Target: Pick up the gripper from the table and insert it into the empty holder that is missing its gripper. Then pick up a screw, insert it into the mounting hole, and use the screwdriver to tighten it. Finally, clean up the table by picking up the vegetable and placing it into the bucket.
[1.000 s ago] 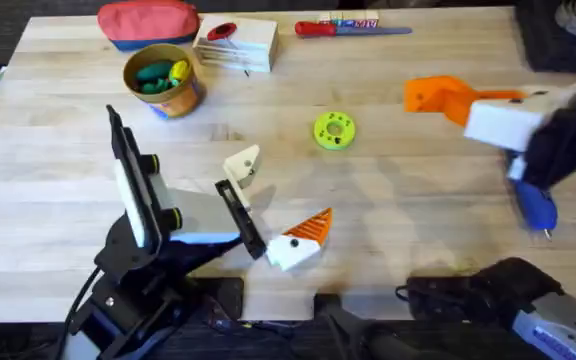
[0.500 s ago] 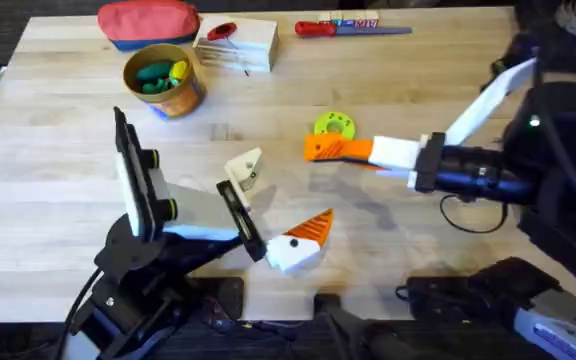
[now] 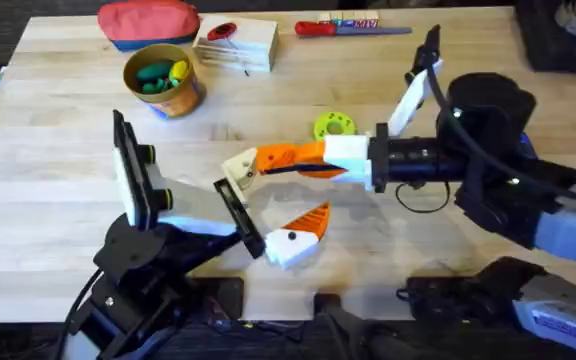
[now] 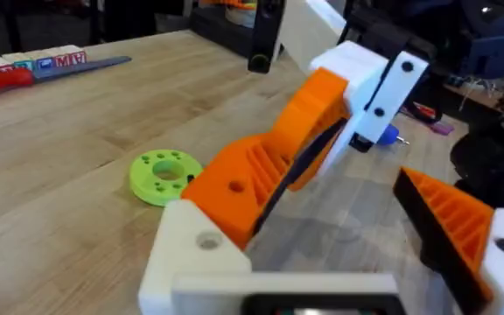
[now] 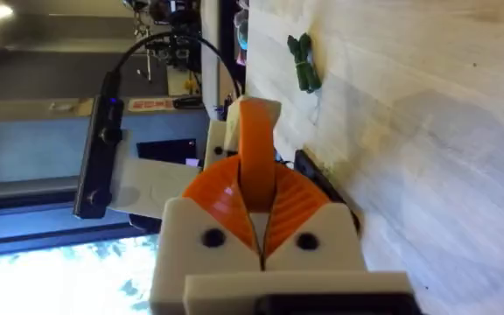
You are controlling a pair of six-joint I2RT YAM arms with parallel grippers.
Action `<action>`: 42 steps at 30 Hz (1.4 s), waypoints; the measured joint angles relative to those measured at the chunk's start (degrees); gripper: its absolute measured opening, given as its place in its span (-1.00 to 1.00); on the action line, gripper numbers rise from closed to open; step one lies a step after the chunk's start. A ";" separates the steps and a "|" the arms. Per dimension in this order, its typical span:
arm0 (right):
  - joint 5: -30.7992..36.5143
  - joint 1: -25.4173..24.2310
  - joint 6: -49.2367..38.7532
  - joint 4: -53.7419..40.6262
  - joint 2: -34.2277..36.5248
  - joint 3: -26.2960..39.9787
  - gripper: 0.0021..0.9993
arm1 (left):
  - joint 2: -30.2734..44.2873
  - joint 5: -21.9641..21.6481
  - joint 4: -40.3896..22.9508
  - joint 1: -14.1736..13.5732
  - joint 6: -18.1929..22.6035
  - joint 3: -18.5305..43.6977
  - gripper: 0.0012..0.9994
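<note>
— Where's the gripper (image 3: 268,157)?

— Clamped in my right pincer (image 3: 308,158); the pads are closed onto its flat sides, with the broad end sticking out. That end touches the holder (image 3: 240,167), the bare white block on one finger of my left pincer (image 3: 273,198). The left pincer itself is spread wide and grips nothing.

— Seated?

— I'd say not. From the left wrist, the wedge lies slanted across the block, and the mounting hole (image 4: 206,240) is uncovered just beside it.

— So what worries you?

— Three things. If I push in at this tilt, the wedge could jam crooked or lever the left finger aside, since nothing braces that finger. If I let go before it sits flush, it could slide off onto the tabletop (image 3: 438,70). And if the holes end up offset, the screw won't go through later.

— Anything nearby to hit?

— The green disc (image 3: 334,127) sits just behind my right arm; a sideways correction might sweep it. The bucket (image 3: 180,97) is well apart, so that's safe.
</note>
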 joint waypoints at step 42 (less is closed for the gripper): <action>-16.39 -4.11 4.75 2.62 4.18 -0.02 -1.00 | 0.04 4.45 0.09 -0.26 0.36 0.00 0.97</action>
